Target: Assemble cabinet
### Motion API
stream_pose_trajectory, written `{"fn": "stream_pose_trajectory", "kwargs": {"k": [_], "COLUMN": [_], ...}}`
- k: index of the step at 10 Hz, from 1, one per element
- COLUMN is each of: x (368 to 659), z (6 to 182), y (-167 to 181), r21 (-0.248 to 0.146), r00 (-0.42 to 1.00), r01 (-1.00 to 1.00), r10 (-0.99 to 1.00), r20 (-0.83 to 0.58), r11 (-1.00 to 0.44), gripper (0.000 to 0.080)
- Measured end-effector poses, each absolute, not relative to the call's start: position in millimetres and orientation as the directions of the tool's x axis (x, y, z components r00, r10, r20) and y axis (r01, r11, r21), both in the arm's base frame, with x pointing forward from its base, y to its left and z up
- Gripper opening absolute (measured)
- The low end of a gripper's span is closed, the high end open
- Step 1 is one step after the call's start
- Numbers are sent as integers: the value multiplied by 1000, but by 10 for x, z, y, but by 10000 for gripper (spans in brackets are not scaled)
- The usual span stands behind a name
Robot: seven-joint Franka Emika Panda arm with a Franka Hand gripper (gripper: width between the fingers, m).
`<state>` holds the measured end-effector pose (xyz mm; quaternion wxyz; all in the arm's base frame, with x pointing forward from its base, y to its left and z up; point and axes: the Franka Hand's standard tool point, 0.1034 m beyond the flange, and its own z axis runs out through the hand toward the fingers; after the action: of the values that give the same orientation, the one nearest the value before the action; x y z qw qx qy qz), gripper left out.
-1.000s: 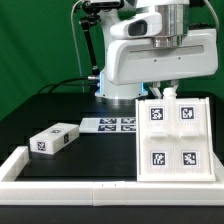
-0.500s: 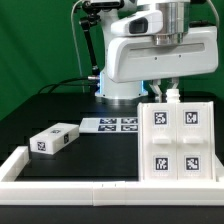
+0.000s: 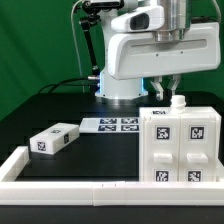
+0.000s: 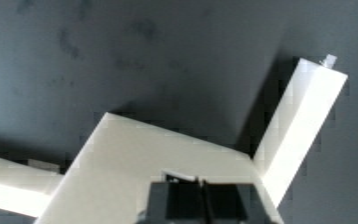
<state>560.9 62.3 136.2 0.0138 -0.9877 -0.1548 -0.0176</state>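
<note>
The white cabinet shell (image 3: 180, 145) stands at the exterior view's right, its tagged front facing the camera and a narrow top face showing. My gripper (image 3: 172, 94) sits at the shell's top back edge, beside a small white knob (image 3: 178, 101). In the wrist view the dark fingers (image 4: 179, 203) are pressed close together against the white shell (image 4: 158, 155), and a white wall (image 4: 300, 120) rises beside them. A smaller white box part (image 3: 55, 138) with tags lies on the black table at the left, away from the gripper.
The marker board (image 3: 110, 124) lies flat on the table behind the middle. A low white border frame (image 3: 20, 165) runs along the front and left edge. The robot base (image 3: 120, 85) stands behind the shell. A green backdrop closes the back.
The cabinet shell has tipped, so its tagged face has dropped lower and turned toward the camera and its top face now shows. The gripper body has risen. The small box has not moved.
</note>
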Motion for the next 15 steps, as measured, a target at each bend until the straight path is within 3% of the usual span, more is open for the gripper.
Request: {"fn": "stream_pose_trajectory", "kwargs": {"k": [2,3,5,6,7,8,11,15], "x": [5598,5585,5282,5096,4809,4600,4349,4366], "z": [1346,1304,972,894,813,776,712,714], "y": [621,613,490,398,228,-14,-632,-553], "r21": [-22,-22,-22,-16,-13,-11,-8,-9], "r00": [951,950,953,958,962,963,967,962], "r01": [307,311,303,285,274,267,249,268], "r10": [306,310,302,285,274,267,249,268], "r20": [38,43,30,27,-2,-29,-59,-58], "r11": [-951,-950,-953,-958,-962,-964,-969,-963], "gripper": [14,184,502,502,685,767,793,797]}}
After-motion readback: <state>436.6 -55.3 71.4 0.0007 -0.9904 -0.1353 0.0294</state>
